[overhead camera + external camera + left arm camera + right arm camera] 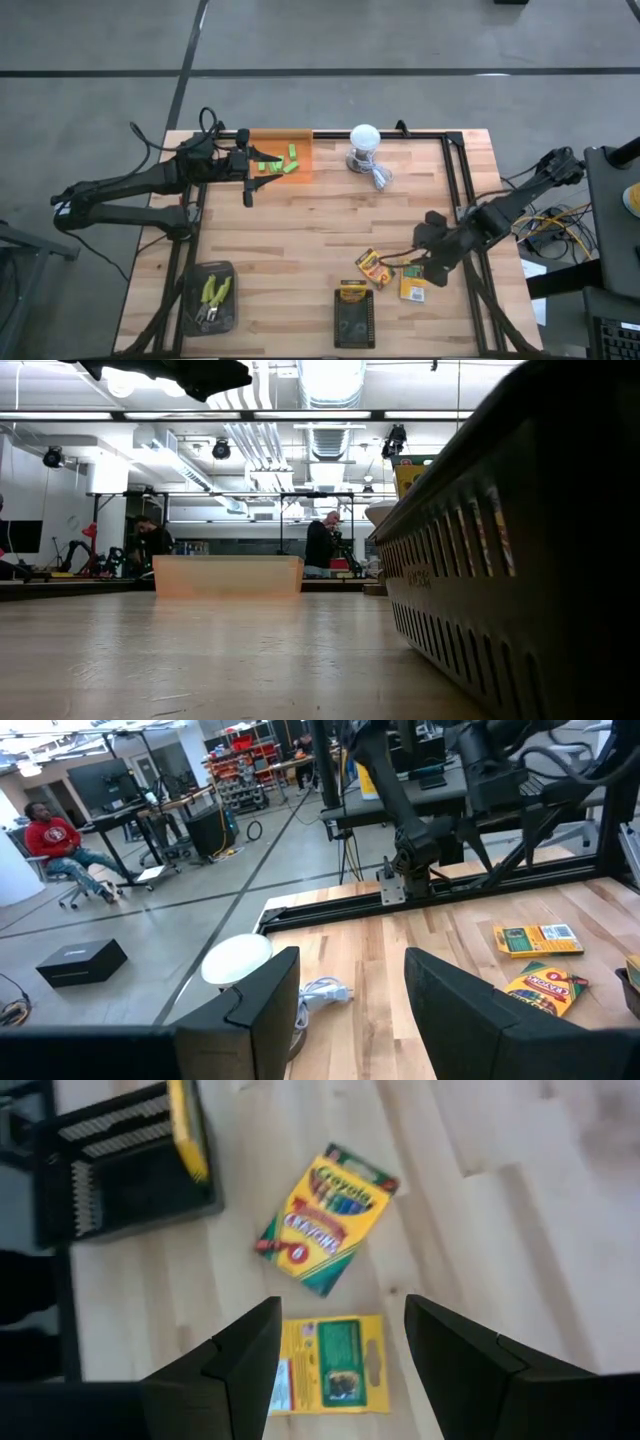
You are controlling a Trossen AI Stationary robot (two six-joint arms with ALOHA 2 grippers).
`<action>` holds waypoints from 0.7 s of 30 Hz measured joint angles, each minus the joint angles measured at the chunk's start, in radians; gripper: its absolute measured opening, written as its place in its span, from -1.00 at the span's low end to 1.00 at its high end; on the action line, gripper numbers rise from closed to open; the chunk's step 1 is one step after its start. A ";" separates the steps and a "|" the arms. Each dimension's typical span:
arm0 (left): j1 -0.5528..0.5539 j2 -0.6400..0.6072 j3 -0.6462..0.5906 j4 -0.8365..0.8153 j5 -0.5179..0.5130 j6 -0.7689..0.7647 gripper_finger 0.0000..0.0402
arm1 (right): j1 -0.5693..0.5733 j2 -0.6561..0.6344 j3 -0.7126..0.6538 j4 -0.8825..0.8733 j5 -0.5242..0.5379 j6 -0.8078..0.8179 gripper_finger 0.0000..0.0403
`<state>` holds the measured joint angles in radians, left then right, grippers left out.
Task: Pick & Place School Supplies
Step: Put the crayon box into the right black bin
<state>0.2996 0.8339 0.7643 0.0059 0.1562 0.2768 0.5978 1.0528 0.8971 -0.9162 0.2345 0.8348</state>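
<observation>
Wooden table [300, 230]: three crayon boxes [373, 267], five green blocks [278, 163], two pliers [215, 290].

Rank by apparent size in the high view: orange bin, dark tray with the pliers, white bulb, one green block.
1. Dark tray
2. Orange bin, close to the tray; margin is small
3. White bulb
4. Green block, smallest

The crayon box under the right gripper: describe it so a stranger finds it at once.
Start at the dark basket on the table's near edge. The right gripper hangs open beside it over two loose crayon boxes. Yours is the back-up crayon box, green panel showing; its neighbour shows its front.
</observation>
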 joint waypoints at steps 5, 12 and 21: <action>0.000 0.000 0.000 0.000 0.000 0.000 -0.06 | 0.000 -0.115 -0.134 0.106 -0.088 0.005 0.03; 0.000 0.000 0.000 0.000 0.000 0.000 -0.06 | 0.000 -0.187 -0.231 0.112 -0.138 0.101 0.03; 0.000 0.000 0.000 0.000 0.000 0.000 -0.06 | 0.000 -0.177 -0.305 0.124 -0.151 0.209 0.03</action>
<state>0.2996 0.8341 0.7643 0.0059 0.1563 0.2768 0.5976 0.8763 0.5926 -0.7926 0.0833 1.0440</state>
